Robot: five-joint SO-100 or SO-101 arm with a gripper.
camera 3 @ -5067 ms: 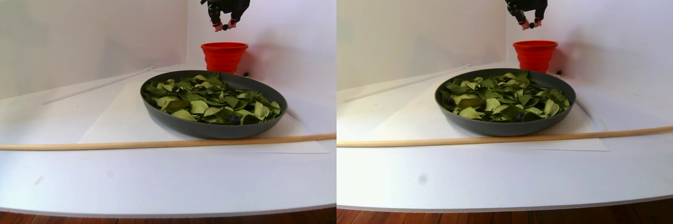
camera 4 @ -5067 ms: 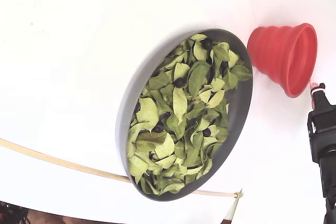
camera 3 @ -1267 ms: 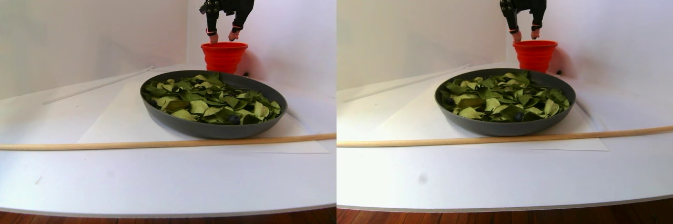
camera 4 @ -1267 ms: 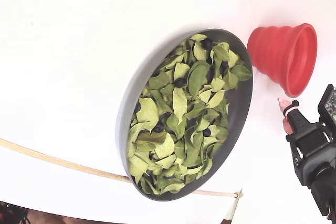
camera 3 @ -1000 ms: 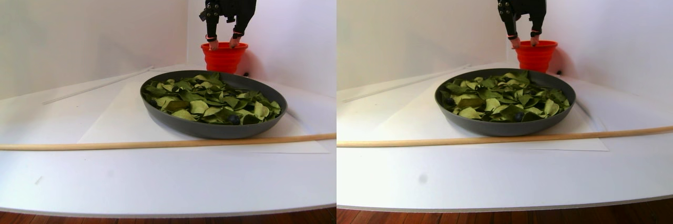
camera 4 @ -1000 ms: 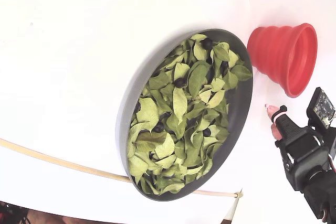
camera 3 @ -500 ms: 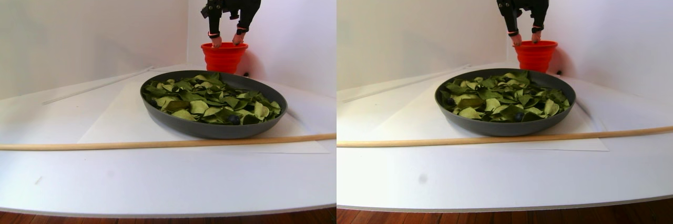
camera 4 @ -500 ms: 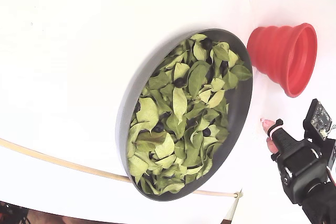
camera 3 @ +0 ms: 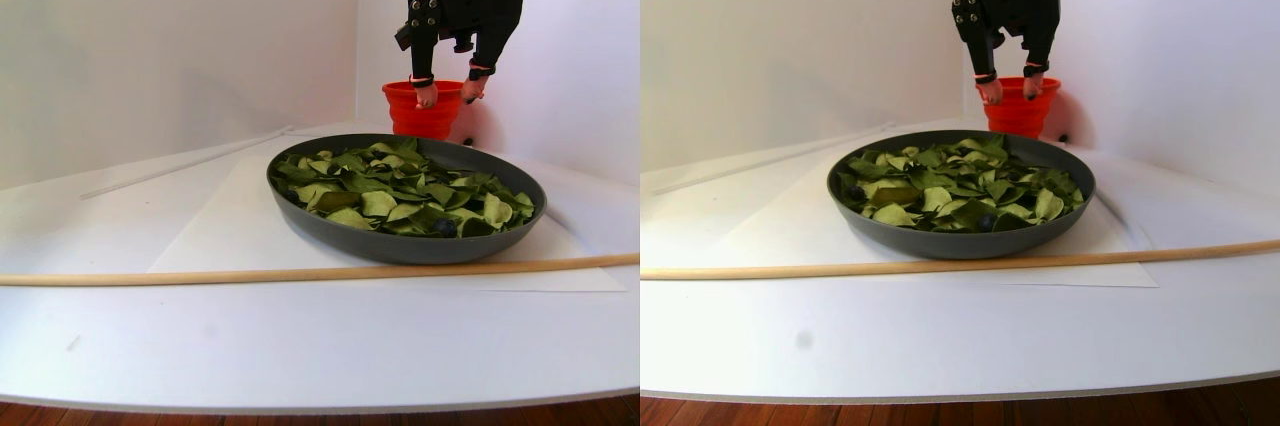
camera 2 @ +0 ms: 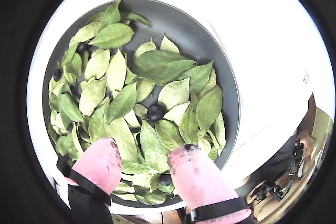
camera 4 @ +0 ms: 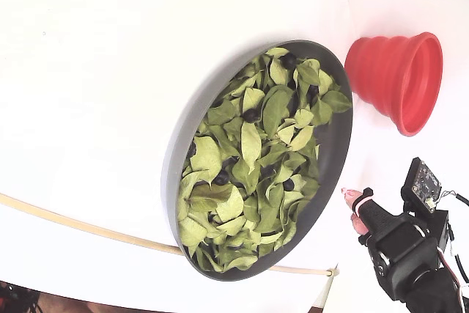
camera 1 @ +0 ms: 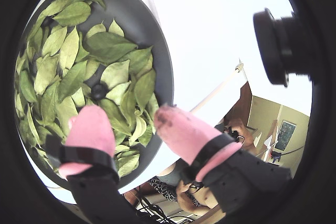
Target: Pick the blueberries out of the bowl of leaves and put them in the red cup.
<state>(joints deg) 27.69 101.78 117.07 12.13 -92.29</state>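
Note:
The dark grey bowl [camera 2: 220, 56] is full of green leaves [camera 2: 157, 66]. One blueberry [camera 2: 156, 112] lies bare among them just ahead of my fingertips, and it also shows in a wrist view [camera 1: 98, 90]. More blueberries [camera 4: 249, 115] sit between the leaves. My gripper [camera 2: 144, 148] is open and empty, its pink-tipped fingers [camera 1: 89, 129] spread. In the stereo pair view the gripper [camera 3: 448, 96] hangs well above the bowl's far side [camera 3: 400, 246], in front of the red cup [camera 3: 410, 114]. The red cup [camera 4: 396, 78] stands next to the bowl.
A long wooden stick [camera 3: 300, 273] lies across the table in front of the bowl. A white paper sheet [camera 3: 220, 236] lies under the bowl. White walls stand close behind the cup. A black camera lens [camera 1: 278, 45] juts into a wrist view.

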